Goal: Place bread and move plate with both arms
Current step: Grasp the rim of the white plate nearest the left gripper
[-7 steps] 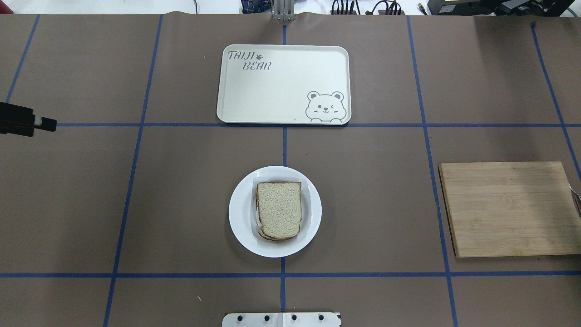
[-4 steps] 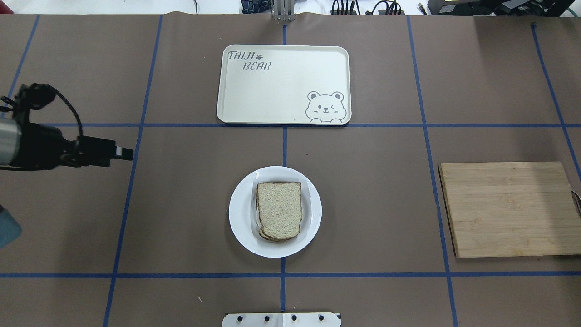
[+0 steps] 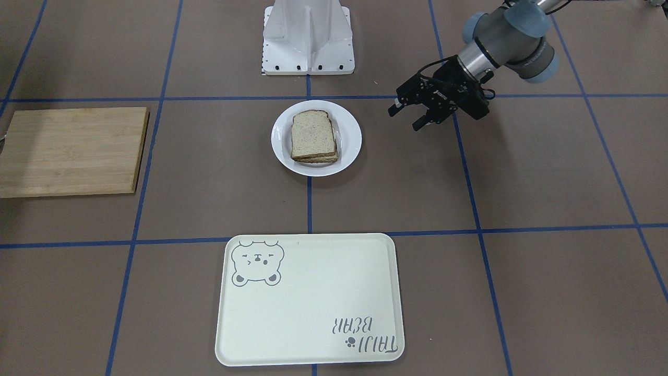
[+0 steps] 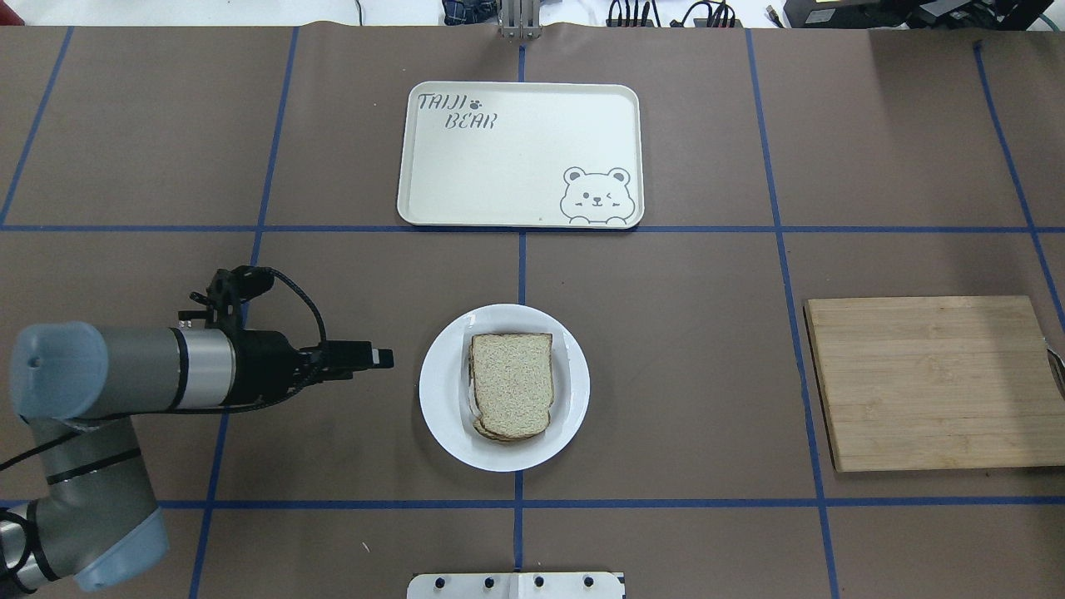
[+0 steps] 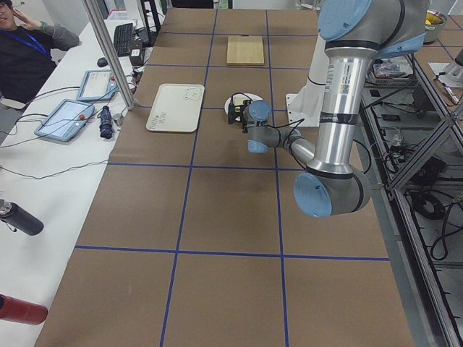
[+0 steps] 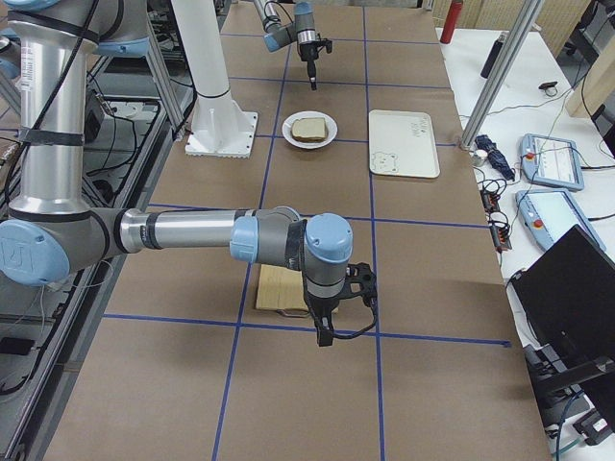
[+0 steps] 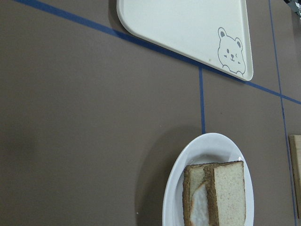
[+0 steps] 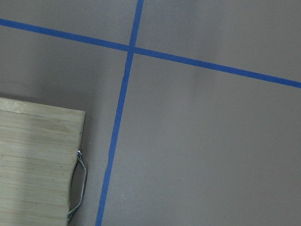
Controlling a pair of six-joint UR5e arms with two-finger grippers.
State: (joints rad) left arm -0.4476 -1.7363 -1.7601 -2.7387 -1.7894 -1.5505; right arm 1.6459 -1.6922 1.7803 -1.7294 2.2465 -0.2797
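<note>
Left gripper (image 3: pixel 403 119) swung in beside plate (image 3: pixel 350 137), jaws apart. Bread (image 3: pixel 312 137) is on already; plate not moved. Right gripper (image 6: pixel 324 337) jaws: open.

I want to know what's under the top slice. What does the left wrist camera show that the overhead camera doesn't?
Only the left wrist view: the stack's side, with a white layer below the bread, likely a filling. Only the overhead view: the left gripper, beside the plate and apart from it, and the robot's base. Both: the plate, the bread on it, and the tray with its bear drawing.
</note>
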